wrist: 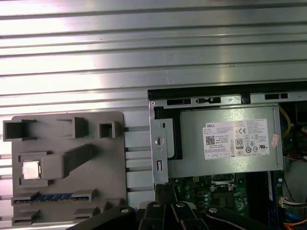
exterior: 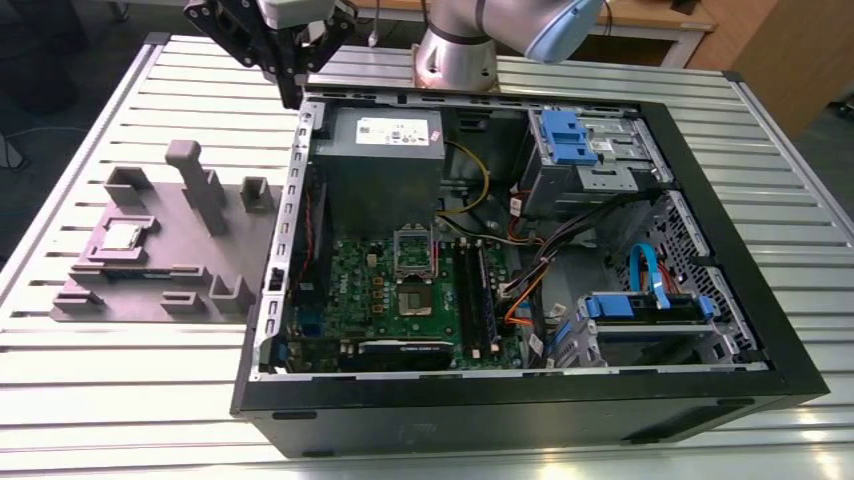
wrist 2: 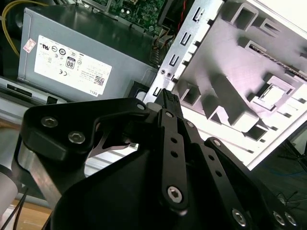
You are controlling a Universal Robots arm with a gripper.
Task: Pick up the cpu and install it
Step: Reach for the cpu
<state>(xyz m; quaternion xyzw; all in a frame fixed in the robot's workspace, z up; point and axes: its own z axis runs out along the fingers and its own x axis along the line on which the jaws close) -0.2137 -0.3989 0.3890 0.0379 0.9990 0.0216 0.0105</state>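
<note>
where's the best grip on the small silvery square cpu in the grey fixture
Probably by two opposite pale edges, coming straight down from above: the small silvery square cpu lies flat, face up, in a seat of the grey plastic fixture.

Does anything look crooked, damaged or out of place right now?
Nothing stands out. The cpu lies flat in its recess of the grey fixture, and the gripper hangs shut and empty above a corner of the computer case.

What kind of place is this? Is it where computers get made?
Probably a robot lab or workshop, not a home. A robot arm stands by an open computer case on a slatted metal table, and a grey fixture beside the case holds a cpu.
</note>
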